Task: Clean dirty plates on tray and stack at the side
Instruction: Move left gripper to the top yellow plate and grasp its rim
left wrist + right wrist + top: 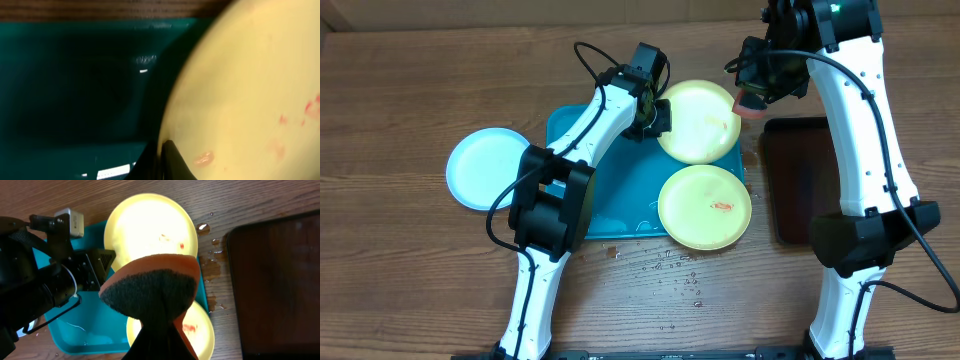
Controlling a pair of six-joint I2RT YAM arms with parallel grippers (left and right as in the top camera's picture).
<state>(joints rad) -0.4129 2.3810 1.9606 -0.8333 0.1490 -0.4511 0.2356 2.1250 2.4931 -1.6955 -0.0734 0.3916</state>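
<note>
Scrubbing step: left tool [656,116] pinches the rim of the upper yellow plate [702,125]; right tool [157,330] clamps a sponge [150,287], which should next wipe the red smears [204,159].

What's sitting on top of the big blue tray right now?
Two yellow plates: the far plate, gripped at its rim by the left fingers, and the near plate, smeared red. The tray surface beneath them is hidden.
</note>
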